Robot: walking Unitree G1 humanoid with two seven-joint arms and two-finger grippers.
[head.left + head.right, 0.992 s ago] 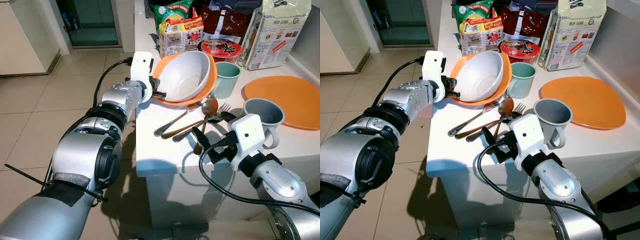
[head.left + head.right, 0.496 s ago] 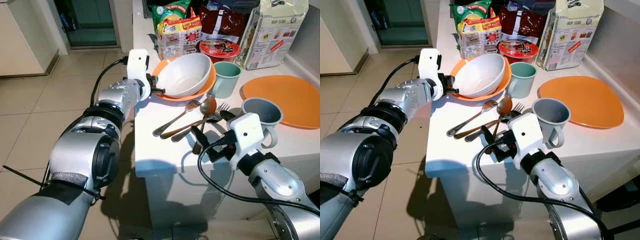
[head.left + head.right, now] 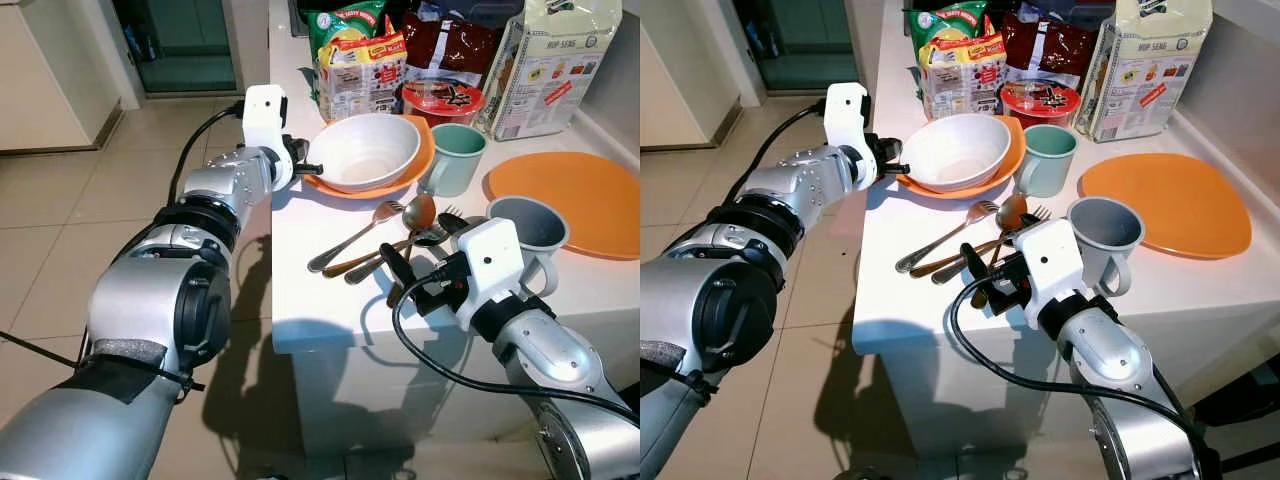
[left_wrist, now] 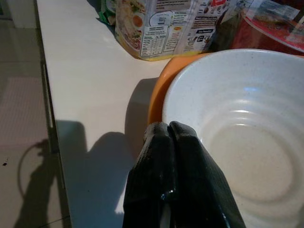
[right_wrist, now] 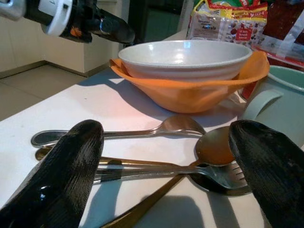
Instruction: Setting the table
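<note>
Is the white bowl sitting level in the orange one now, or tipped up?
Level. The white bowl rests nested in the orange bowl, rim flat and opening upward, empty inside. The left gripper is at the rim.

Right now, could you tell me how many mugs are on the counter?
2: a mint-green mug beside the stacked bowls, and a grey mug behind the right gripper, near the orange plate.

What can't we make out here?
- Left wrist view: shut fingers cover the white bowl rim; a grip can't be confirmed.
- Head views: right gripper hides part of the cutlery.
- Orange plate: cut off at the frame edge.
</note>
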